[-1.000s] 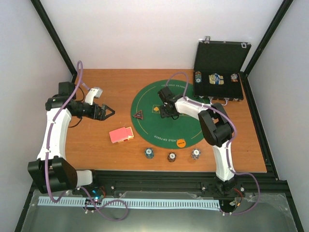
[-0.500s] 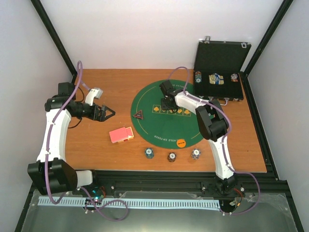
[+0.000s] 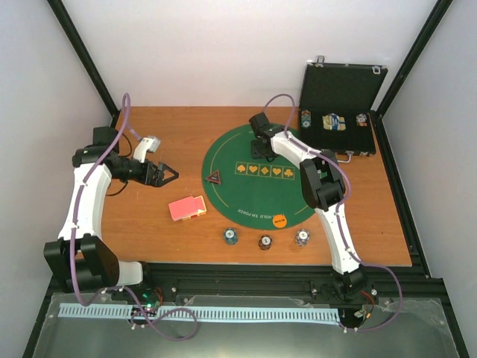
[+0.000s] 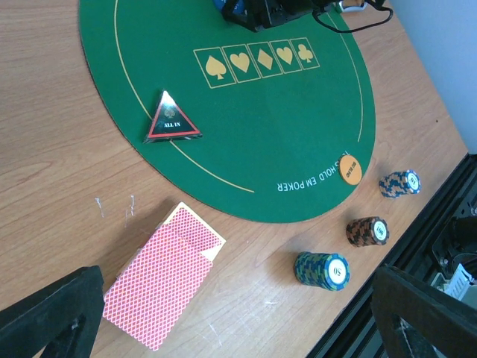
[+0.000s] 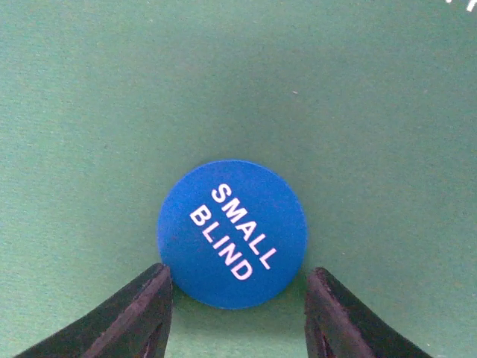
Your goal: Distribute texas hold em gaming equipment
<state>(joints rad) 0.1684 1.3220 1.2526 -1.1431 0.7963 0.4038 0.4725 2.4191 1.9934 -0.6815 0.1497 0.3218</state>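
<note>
A blue disc [image 5: 232, 233] marked SMALL BLIND lies on the green mat [image 3: 257, 195]. My right gripper [image 5: 238, 280] stands open over it, one fingertip at each side of its near edge; in the top view this gripper [image 3: 260, 149] is at the mat's far side. Red-backed playing cards [image 3: 187, 208] [image 4: 160, 274] lie on the wood left of the mat. The dark triangle [image 3: 215, 178] [image 4: 171, 119] rests on the mat's left edge and the orange disc [image 3: 279, 221] on its near edge. My left gripper [image 3: 165, 177] [image 4: 238, 328] hovers open and empty above the cards.
Three stacks of poker chips [image 3: 231, 236] [image 3: 264, 242] [image 3: 302, 237] stand on the wood by the near edge. The open black case [image 3: 339, 93] at the back right holds more chips. Black frame posts line both sides.
The right arm has carried its gripper from the mat's middle to the far side, uncovering the printed suit row. The left arm has hardly moved.
</note>
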